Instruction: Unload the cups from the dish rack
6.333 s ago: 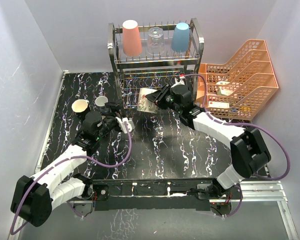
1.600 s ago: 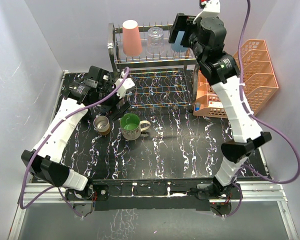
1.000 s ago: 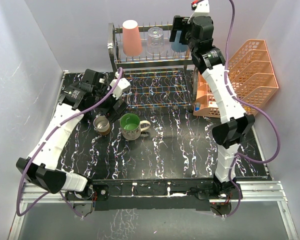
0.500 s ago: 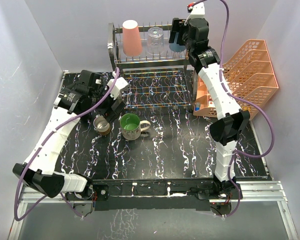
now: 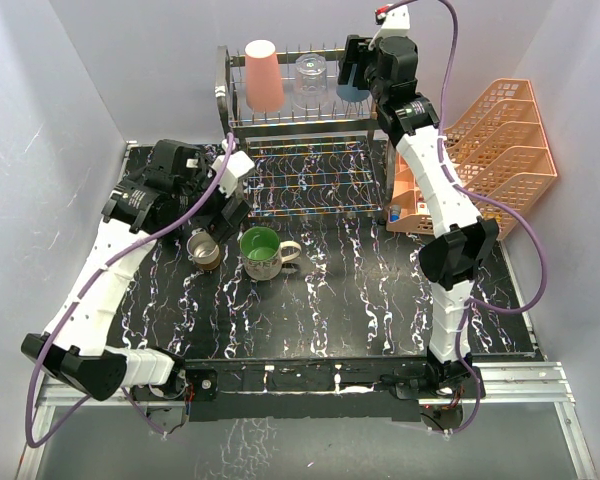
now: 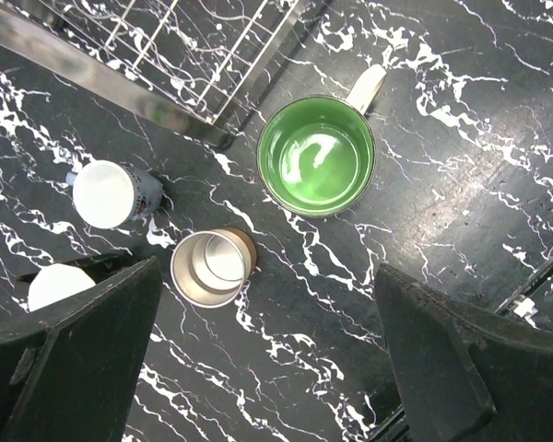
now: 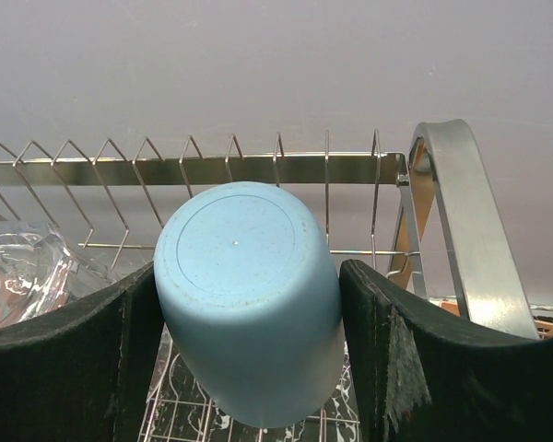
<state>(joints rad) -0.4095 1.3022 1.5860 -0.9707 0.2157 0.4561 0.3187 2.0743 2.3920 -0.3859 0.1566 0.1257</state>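
Observation:
The chrome dish rack (image 5: 310,120) stands at the back. On its top tier are a salmon-pink tumbler (image 5: 263,75), a clear glass (image 5: 311,82) and a light-blue tumbler (image 7: 249,295), all upside down. My right gripper (image 7: 249,364) is shut on the blue tumbler, one pad against each side. On the table stand the green-lined mug (image 6: 316,157), the brownish metal cup (image 6: 210,267), a small grey cup (image 6: 115,193) and a black cup (image 6: 60,284) half hidden by a finger. My left gripper (image 6: 267,368) hangs open high above them, holding nothing.
Orange lattice trays (image 5: 480,150) stand right of the rack. The rack's lower wire tier (image 6: 166,83) reaches toward the standing cups. The rack's chrome end post (image 7: 465,221) rises just right of my right finger. Grey walls enclose the table on three sides.
My right gripper's jaws have closed in on the light-blue tumbler on the top tier. The left arm has drawn back a little to the left, still open.

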